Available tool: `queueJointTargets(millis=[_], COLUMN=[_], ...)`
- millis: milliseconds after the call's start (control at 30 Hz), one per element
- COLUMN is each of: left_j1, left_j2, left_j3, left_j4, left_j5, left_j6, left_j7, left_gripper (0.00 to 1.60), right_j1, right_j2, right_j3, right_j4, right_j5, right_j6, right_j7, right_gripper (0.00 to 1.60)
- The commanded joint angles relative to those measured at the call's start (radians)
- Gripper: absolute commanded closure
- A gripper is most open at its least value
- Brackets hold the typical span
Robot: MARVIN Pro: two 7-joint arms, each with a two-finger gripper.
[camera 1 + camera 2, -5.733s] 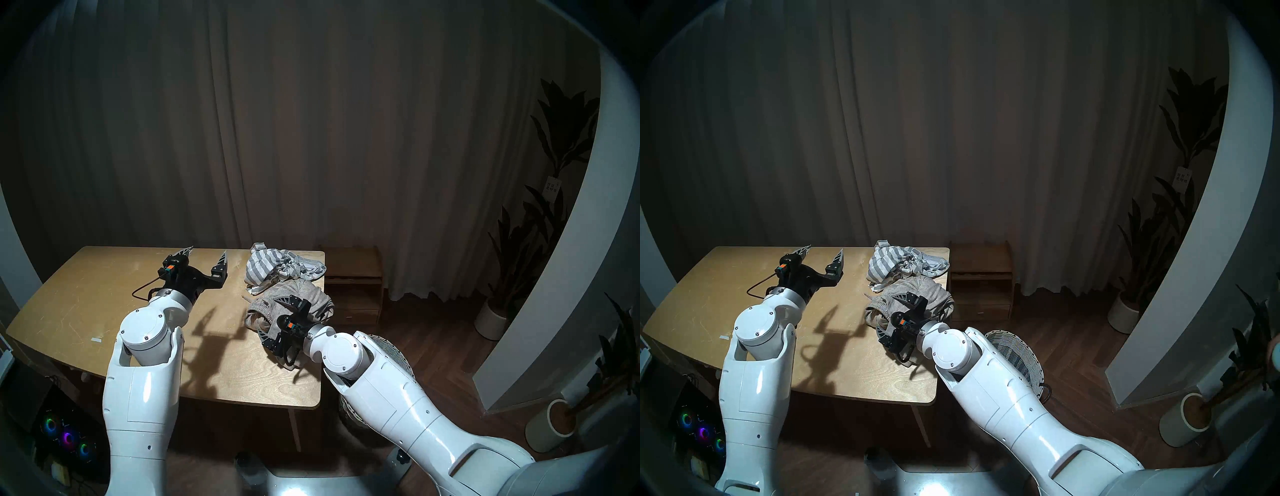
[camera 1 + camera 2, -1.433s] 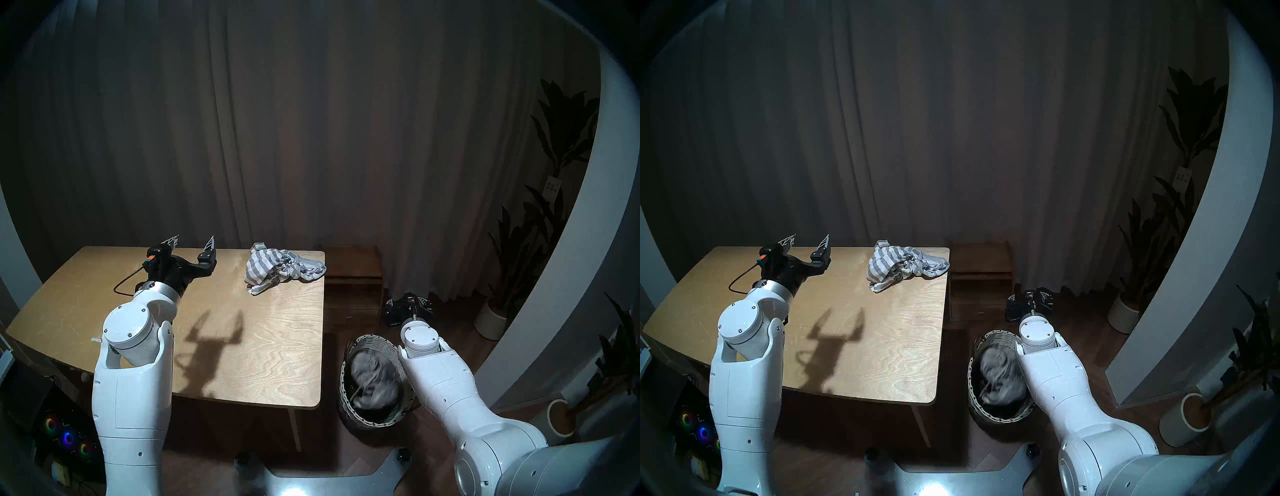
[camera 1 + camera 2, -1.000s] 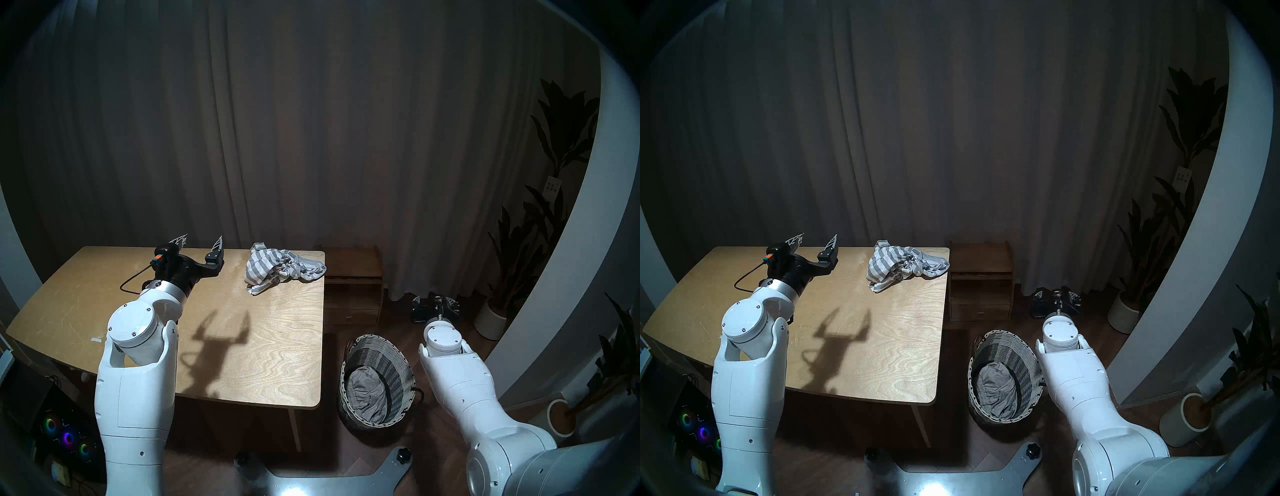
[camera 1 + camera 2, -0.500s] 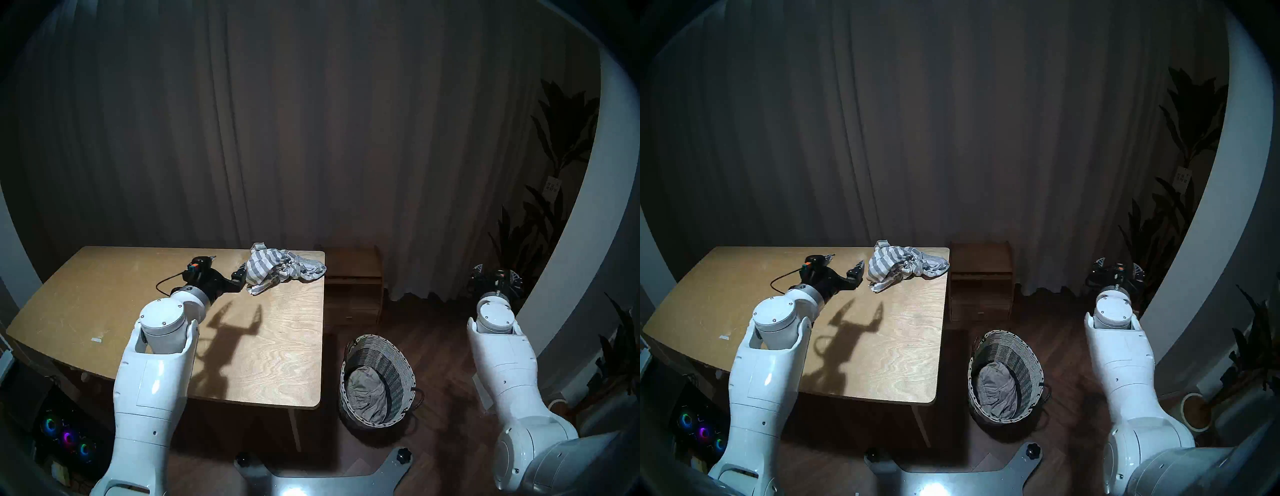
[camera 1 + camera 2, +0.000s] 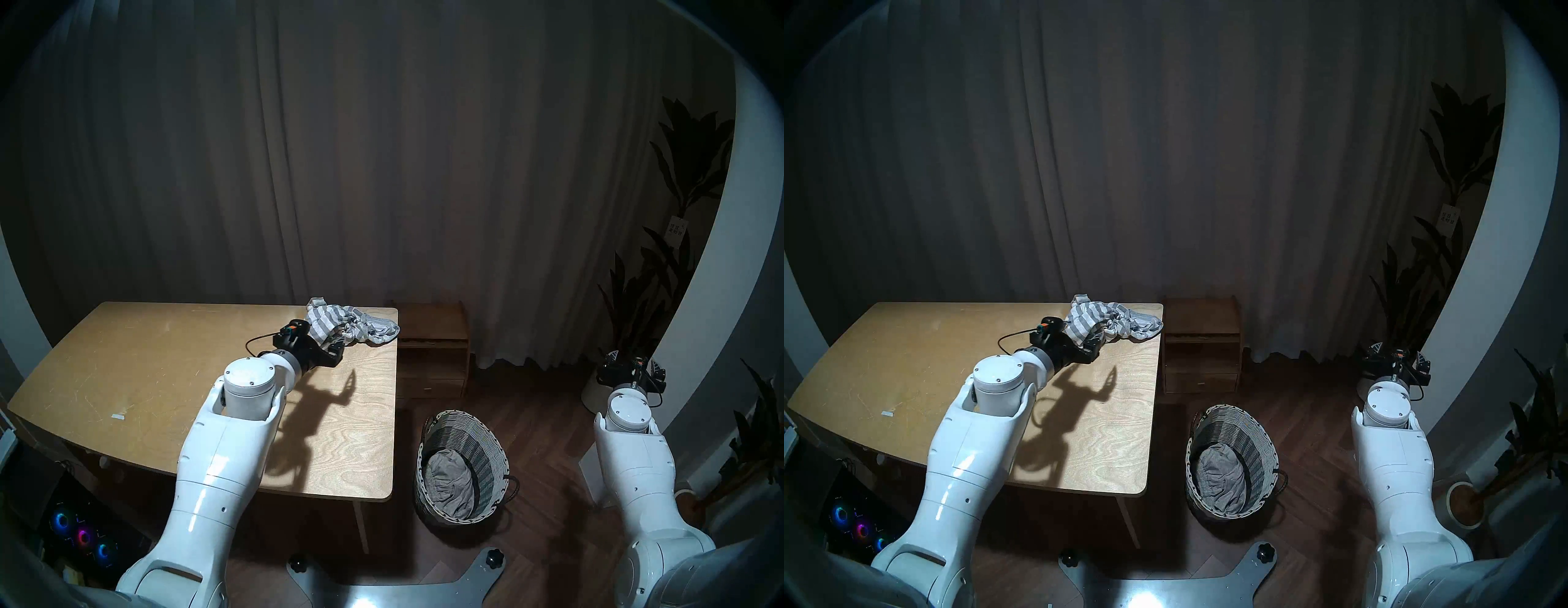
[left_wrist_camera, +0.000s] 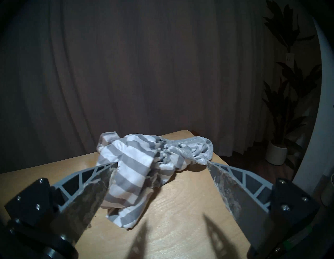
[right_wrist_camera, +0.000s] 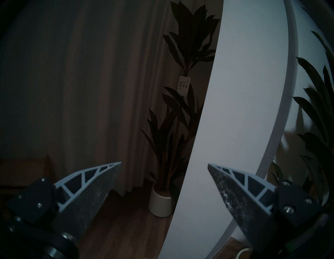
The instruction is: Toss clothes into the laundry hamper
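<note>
Striped cloth (image 5: 350, 327) (image 5: 1113, 325) (image 6: 141, 162) sits crumpled at the far right corner of the wooden table (image 5: 169, 382) (image 5: 911, 373) (image 6: 180, 217). Left gripper (image 5: 335, 339) (image 5: 1096, 337) (image 6: 162, 163) is right at the near edge of the pile, jaws spread wide; wrist view shows the left finger (image 6: 94, 182) against the striped fabric and the right fingertip (image 6: 222, 179) at the grey hem end, so the cloth lies between the open fingers, not clamped. Arm's shadow falls on the tabletop below it. Laundry hamper (image 5: 488, 458) (image 5: 1259, 450) stands on the wood floor just off the table's right side, near its front corner; woven wicker, light and dark bands, loop handle on its right. Beige-grey knit top (image 5: 449, 484) (image 5: 1221, 479) is bunched inside at the bottom. Black piece: can't tell where it is. Right gripper (image 5: 632, 367) (image 5: 1395, 358) (image 7: 164, 164) is held up well to the right of the hamper, near the white wall edge (image 7: 226, 108), jaws apart and empty, pointing toward a potted plant in a white pot (image 7: 160, 204) by the curtain. Small wooden shelf unit (image 5: 432, 348) (image 5: 1202, 344) stands behind the table's right end, against the curtain.
</note>
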Motion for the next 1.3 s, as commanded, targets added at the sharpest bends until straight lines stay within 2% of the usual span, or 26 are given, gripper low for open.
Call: queueJointTargets(millis=[0,167,233,300,800,967,1000,1033,1067,1133,1267], left_j1=[-0.101,-0.156,-0.152,-0.188,-0.29,-0.335,-0.366,-0.329,-0.367,-0.389,-0.399], left_j2=[-0.02,-0.019,-0.019,-0.02,-0.02,-0.011,-0.01,-0.008,-0.006,-0.005,-0.01], left_j3=[0.022,0.025,0.023,0.026,0.032,0.032,0.034,0.03,0.033,0.036,0.043], left_j4=[0.032,0.08,0.079,0.104,0.226,0.284,0.31,0.299,0.337,0.37,0.421], left_j5=[0.023,0.048,0.051,0.062,0.114,0.131,0.135,0.139,0.144,0.15,0.161], left_j6=[-0.001,0.006,0.004,0.006,0.004,0.007,0.012,0.002,0.009,0.011,0.007], left_j7=[0.013,0.027,0.03,0.038,0.074,0.083,0.084,0.089,0.09,0.093,0.098], left_gripper=[0.0,0.0,0.0,0.0,0.0,0.0,0.0,0.0,0.0,0.0,0.0], right_j1=[-0.018,-0.042,-0.045,-0.055,-0.09,-0.098,-0.101,-0.103,-0.108,-0.115,-0.124], right_j2=[0.013,0.009,0.008,0.006,0.001,0.001,0.001,0.002,0.002,0.003,0.004], right_j3=[0.011,0.018,0.019,0.02,0.018,0.018,0.018,0.018,0.019,0.02,0.021], right_j4=[-0.026,-0.022,-0.021,-0.023,-0.034,-0.04,-0.042,-0.043,-0.045,-0.047,-0.053], right_j5=[0.0,0.009,0.01,0.015,0.032,0.038,0.039,0.04,0.042,0.044,0.048], right_j6=[-0.011,-0.009,-0.009,-0.009,-0.013,-0.013,-0.013,-0.013,-0.013,-0.013,-0.014], right_j7=[0.001,-0.001,-0.001,-0.002,0.001,0.004,0.005,0.005,0.007,0.009,0.013], right_gripper=[0.0,0.0,0.0,0.0,0.0,0.0,0.0,0.0,0.0,0.0,0.0])
